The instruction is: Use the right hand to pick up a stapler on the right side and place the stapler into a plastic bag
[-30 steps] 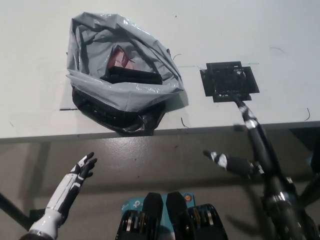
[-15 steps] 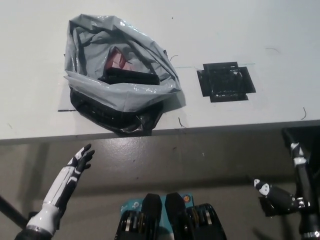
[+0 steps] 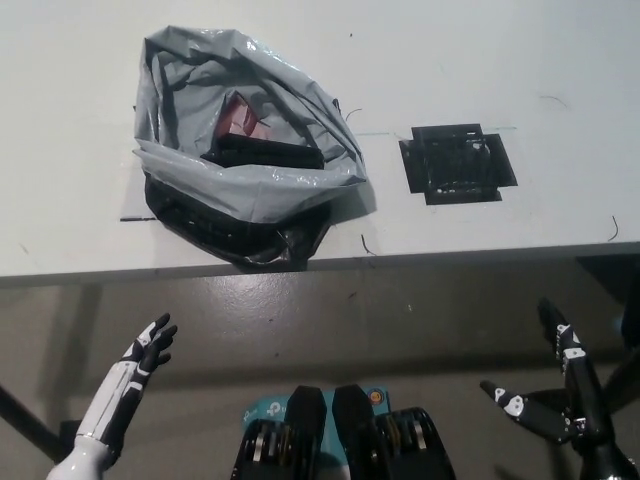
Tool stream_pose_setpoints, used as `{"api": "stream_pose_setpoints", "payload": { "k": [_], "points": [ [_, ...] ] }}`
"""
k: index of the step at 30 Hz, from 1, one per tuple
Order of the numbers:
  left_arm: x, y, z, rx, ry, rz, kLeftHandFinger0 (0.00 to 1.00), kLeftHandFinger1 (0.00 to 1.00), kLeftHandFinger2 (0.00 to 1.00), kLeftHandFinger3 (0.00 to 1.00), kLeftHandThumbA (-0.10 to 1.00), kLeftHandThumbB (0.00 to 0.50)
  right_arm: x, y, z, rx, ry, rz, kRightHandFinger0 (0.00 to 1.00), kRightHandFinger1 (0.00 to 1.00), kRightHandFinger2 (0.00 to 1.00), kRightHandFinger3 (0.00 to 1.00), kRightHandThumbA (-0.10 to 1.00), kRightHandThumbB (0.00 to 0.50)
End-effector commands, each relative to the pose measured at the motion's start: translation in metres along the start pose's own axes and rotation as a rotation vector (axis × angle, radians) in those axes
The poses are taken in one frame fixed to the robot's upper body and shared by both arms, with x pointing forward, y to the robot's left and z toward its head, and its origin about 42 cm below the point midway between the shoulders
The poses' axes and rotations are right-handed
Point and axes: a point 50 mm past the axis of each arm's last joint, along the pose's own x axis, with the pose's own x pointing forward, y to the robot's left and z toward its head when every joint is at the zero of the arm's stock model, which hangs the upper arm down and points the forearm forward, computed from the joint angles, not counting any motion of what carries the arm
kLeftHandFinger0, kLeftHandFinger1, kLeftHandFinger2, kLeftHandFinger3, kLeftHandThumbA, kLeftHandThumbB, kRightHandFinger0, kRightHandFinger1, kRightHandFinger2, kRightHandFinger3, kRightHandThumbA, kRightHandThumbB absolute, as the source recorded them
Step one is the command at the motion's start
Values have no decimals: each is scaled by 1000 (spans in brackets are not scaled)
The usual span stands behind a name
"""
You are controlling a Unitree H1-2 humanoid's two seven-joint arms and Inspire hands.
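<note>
R hand (image 3: 572, 418) has dropped back from the black taped square (image 3: 458, 163) to below the table (image 3: 520, 60) edge, fingers spread wide, holding nothing. Stapler (image 3: 265, 152) lies inside the grey plastic bag (image 3: 200, 70), on the table well up and to the left of R hand, next to a pink item (image 3: 240, 115). L hand (image 3: 145, 355) rests open, far across from R hand, at the same low level.

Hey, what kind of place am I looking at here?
Probably a robot test lab: a plain white table, a black square marker on it, and a grey plastic bag set out near the edge.
</note>
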Motion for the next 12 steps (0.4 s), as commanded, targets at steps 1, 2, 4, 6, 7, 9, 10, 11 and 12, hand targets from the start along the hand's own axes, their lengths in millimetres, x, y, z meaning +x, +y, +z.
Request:
{"api": "stream_pose_setpoints", "payload": {
  "k": [1,2,4,6,7,9,10,11,12],
  "points": [
    [-7,6,4,13,-53,28,1000,1000,1000,1000,1000,79,0,4,4,28,-56,42,1000,1000,1000,1000,910,127],
    [-9,6,3,14,-52,28,1000,1000,1000,1000,1000,82,-2,5,2,28,-50,49,1000,1000,1000,1000,909,149],
    [-13,5,0,12,-47,30,1000,1000,1000,1000,1000,92,-6,7,1,31,-36,68,1000,1000,1000,1000,910,173],
    [-14,6,-1,8,-45,31,1000,1000,1000,1000,1000,87,-6,9,0,34,-32,80,1000,1000,1000,1000,912,185],
    [-14,6,-1,7,-43,32,1000,1000,1000,1000,1000,85,-5,10,0,34,-32,84,1000,1000,1000,1000,909,180],
    [-14,7,-1,0,-35,35,1000,1000,1000,1000,1000,90,-4,11,1,42,-25,91,1000,1000,1000,1000,891,185],
    [-14,7,-2,0,-35,36,1000,1000,1000,1000,1000,70,-4,11,1,38,-27,96,1000,1000,1000,1000,888,191],
    [-14,7,-3,0,-36,36,1000,1000,1000,1000,1000,66,-4,11,0,35,-28,99,1000,1000,1000,1000,888,192],
    [-14,7,-3,0,-36,36,1000,1000,1000,1000,1000,66,-4,11,0,35,-28,99,1000,1000,1000,1000,888,192]
  ]
}}
